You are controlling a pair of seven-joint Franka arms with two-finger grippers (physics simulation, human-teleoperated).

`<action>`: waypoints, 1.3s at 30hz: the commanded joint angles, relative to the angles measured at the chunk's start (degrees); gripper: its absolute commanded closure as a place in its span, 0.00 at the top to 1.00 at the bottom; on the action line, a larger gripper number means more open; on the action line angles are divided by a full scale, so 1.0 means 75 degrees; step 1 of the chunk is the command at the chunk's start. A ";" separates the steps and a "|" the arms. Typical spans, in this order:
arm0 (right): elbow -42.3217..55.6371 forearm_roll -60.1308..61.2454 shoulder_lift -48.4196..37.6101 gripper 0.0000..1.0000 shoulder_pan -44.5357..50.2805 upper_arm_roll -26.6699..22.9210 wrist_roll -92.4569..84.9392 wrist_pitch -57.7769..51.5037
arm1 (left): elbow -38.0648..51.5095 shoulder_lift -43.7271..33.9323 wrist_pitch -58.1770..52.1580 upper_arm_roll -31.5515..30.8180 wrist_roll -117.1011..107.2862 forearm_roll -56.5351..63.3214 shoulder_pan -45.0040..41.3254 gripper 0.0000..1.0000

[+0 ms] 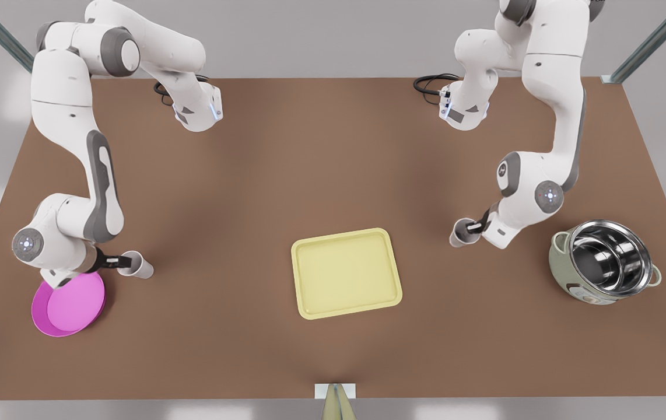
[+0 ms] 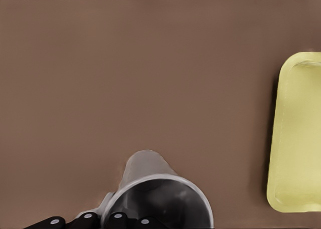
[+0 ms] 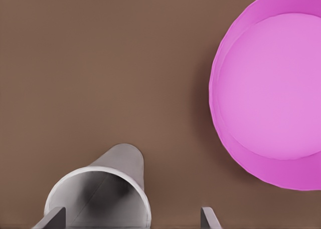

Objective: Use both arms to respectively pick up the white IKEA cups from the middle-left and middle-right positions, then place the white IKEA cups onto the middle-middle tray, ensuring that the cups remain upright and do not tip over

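Observation:
One white cup (image 1: pixel 142 268) stands upright at the front view's left, beside the magenta plate. My right gripper (image 1: pixel 125 263) hangs over it, open; in the right wrist view one finger (image 3: pixel 52 218) sits at the rim of the cup (image 3: pixel 115 174) and the other stands well clear. The other white cup (image 1: pixel 459 235) is at the front view's right, upright, with my left gripper (image 1: pixel 473 226) shut on its rim. In the left wrist view the gripper (image 2: pixel 100 221) pinches the wall of that cup (image 2: pixel 150 174). The pale yellow tray (image 1: pixel 344 274) lies between them, with nothing on it.
A round magenta plate (image 1: pixel 67 303) lies right beside the right arm's wrist and fills one side of the right wrist view (image 3: pixel 271 93). A steel-lined pot (image 1: pixel 604 262) stands at the front view's far right. The tray's edge (image 2: pixel 298 134) shows in the left wrist view.

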 commanded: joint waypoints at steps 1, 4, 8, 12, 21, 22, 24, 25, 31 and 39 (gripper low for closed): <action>-0.0225 0.0025 -0.0087 1.00 -0.0016 0.0000 -0.0363 0.0911 | 0.1005 0.0413 -0.1131 -0.0851 -0.2455 -0.0072 -0.0132 0.21; -0.0366 0.0025 -0.0052 1.00 -0.0039 0.0000 -0.0363 0.1111 | 0.2869 0.1890 -0.0628 -0.1777 -0.4531 0.0022 -0.0448 0.21; -0.0366 0.0037 0.0276 1.00 -0.0156 0.0000 -0.0363 0.1204 | 0.3244 0.2804 0.0802 -0.1789 -0.5117 0.0034 -0.0906 0.21; -0.0378 0.0119 0.0558 1.00 -0.0250 0.0012 -0.0363 0.1193 | 0.3244 0.3203 0.1177 -0.1789 -0.5106 0.0444 -0.0906 0.21; -0.0284 0.0108 0.0522 0.39 -0.0168 0.0117 -0.0352 0.0982 | 0.3174 0.3648 0.1540 -0.1789 -0.5106 0.0596 -0.0906 0.28; -0.0273 0.0108 0.0511 0.34 -0.0168 0.0129 -0.0340 0.0982 | 0.3174 0.3648 0.1540 -0.1789 -0.5106 0.0596 -0.0894 0.41; -0.0214 0.0096 0.0499 0.30 -0.0168 0.0258 -0.0340 0.0947 | 0.3162 0.3648 0.1540 -0.1789 -0.5106 0.0596 -0.0882 0.78; -0.0155 0.0096 0.0499 0.26 -0.0157 0.0317 -0.0340 0.0947 | 0.3139 0.3637 0.1529 -0.1789 -0.5106 0.0596 -0.0882 1.00; 0.0301 0.0096 0.0241 0.25 0.0593 0.1359 -0.0223 0.0548 | 0.3151 0.3391 0.1073 -0.1813 -0.5153 0.0596 -0.0812 1.00; 0.1426 0.0330 0.0675 0.24 0.3335 0.1465 0.2167 0.0700 | 0.6936 0.1282 -0.8067 -0.1778 -0.4008 0.2071 0.0489 1.00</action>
